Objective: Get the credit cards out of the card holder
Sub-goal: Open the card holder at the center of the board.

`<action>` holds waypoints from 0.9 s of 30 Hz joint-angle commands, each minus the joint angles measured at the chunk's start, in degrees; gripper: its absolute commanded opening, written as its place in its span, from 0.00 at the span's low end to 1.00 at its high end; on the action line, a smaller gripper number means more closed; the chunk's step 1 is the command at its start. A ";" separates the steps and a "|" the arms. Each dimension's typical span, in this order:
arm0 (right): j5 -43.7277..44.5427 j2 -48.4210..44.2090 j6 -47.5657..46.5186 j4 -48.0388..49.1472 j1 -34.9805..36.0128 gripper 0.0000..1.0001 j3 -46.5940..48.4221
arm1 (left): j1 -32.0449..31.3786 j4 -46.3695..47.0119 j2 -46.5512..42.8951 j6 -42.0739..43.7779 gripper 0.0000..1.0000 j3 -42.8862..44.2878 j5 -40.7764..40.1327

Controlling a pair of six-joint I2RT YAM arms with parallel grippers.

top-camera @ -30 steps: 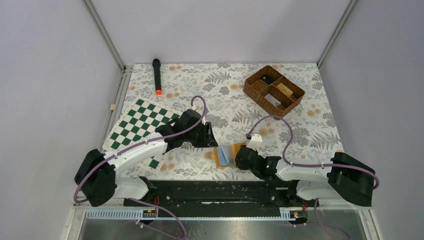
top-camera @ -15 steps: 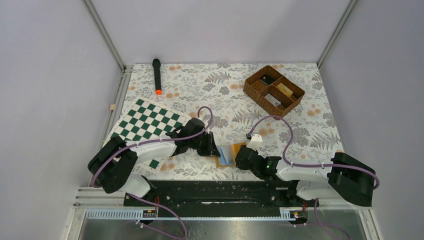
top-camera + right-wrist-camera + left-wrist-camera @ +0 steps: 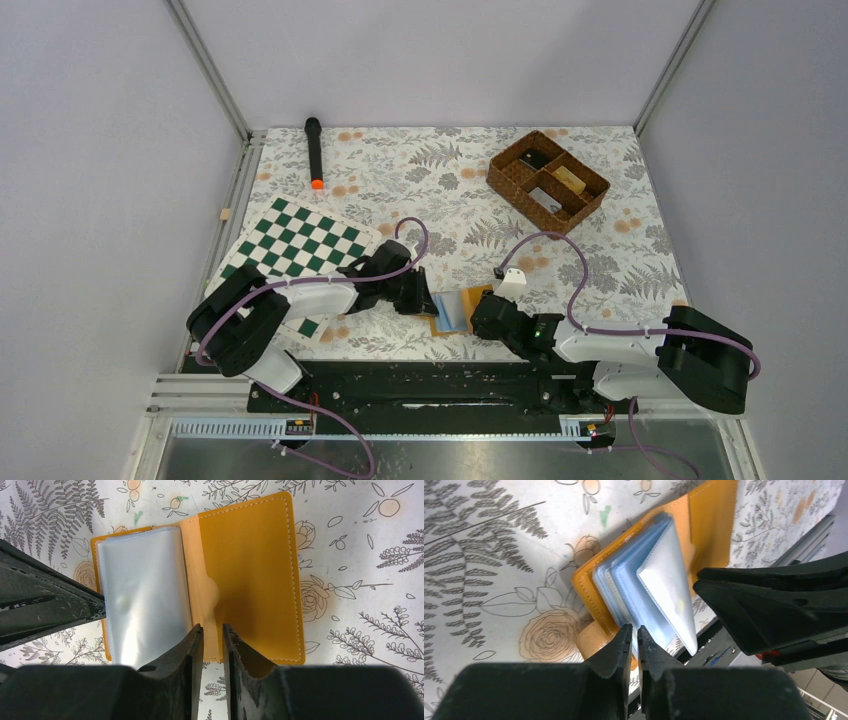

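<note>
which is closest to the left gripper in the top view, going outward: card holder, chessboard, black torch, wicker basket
From the left gripper:
1. card holder, right at its fingers, just to the right.
2. chessboard, to the left, partly under the left arm.
3. black torch, far back on the left.
4. wicker basket, far back on the right.
Torch and basket are nearly level; that order is uncertain.

Open card holder partly covered in the top view by both grippers – right side and part of left side hidden. Sleeves too cloudy to show any card or print. In the left wrist view, lower corner of the holder lost behind the left gripper. Basket contents too small to name – dark and tan shapes only.
</note>
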 commanded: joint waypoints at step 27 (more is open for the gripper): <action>-1.88 2.64 -7.23 -11.75 0.28 0.82 12.31 | 0.26 1.44 1.67 1.92 0.09 0.01 -2.04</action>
